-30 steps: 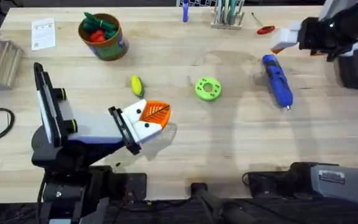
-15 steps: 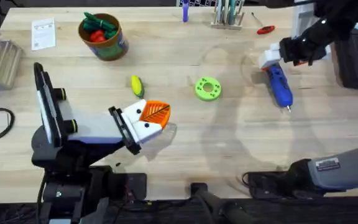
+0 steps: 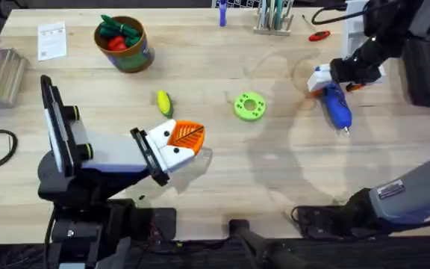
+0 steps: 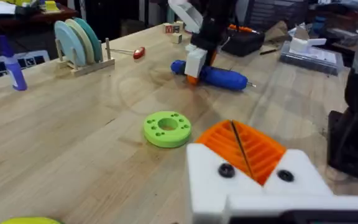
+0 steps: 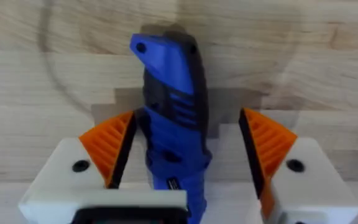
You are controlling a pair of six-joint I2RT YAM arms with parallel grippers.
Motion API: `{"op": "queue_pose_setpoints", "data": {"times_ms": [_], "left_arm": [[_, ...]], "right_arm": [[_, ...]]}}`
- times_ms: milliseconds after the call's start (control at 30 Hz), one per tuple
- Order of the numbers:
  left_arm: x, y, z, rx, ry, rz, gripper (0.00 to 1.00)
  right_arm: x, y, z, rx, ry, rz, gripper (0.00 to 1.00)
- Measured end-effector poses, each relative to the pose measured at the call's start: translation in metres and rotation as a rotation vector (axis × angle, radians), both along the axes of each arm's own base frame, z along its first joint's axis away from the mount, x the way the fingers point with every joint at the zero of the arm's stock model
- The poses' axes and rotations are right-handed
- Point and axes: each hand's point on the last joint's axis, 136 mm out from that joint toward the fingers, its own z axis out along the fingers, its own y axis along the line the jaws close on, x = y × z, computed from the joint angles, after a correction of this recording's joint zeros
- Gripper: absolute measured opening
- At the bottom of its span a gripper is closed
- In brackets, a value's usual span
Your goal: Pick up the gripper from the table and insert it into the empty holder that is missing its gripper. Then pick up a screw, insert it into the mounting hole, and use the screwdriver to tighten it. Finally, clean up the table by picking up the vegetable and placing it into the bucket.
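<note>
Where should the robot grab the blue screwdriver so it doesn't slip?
Around the thick blue handle of the screwdriver, coming straight down from above. It lies flat on the table, long and round, so pads squeezing its two long sides hold best. The right pincer is open astride it; the thin metal tip is too skinny.

The pale wood table (image 3: pixel 222 172) carries the bucket (image 3: pixel 124 46) far left, the yellow vegetable (image 3: pixel 164 101) and green disc (image 3: pixel 249 105) mid-table, the blue screwdriver (image 3: pixel 336 104) right, and a red-handled tool (image 3: pixel 319 35) at the far edge.

Light wood table (image 3: pixel 275 179), cluttered benches (image 4: pixel 309 46) behind
</note>
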Motion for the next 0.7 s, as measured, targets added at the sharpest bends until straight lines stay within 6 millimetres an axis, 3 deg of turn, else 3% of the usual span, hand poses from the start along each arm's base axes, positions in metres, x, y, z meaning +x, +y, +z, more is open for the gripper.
{"op": "queue_pose_setpoints", "data": {"times_ms": [167, 333, 500, 600, 700], "left_arm": [[0.0, 0.0, -0.0001, 0.0, 0.0, 0.0, 0.016], [0.0, 0.0, 0.0001, 0.0, 0.0, 0.0, 0.016], [0.0, 0.0, 0.0, 0.0, 0.0, 0.0, 0.016], [0.0, 0.0, 0.0, 0.0, 0.0, 0.0, 0.016], [-0.0001, 0.0, 0.0, 0.0, 0.0, 0.0, 0.016]], "right_arm": [[0.002, -0.0003, 0.0004, 0.0, -0.004, 0.0, 0.951], [0.0022, -0.0003, 0.0004, -0.001, -0.004, 0.003, 0.744], [0.0048, -0.0009, 0.0009, -0.004, -0.015, 0.005, 0.458], [0.0077, -0.0018, 0.0008, -0.009, -0.025, 0.006, 0.063], [0.0085, -0.0008, 0.0009, -0.005, -0.028, 0.004, 0.023]]}}
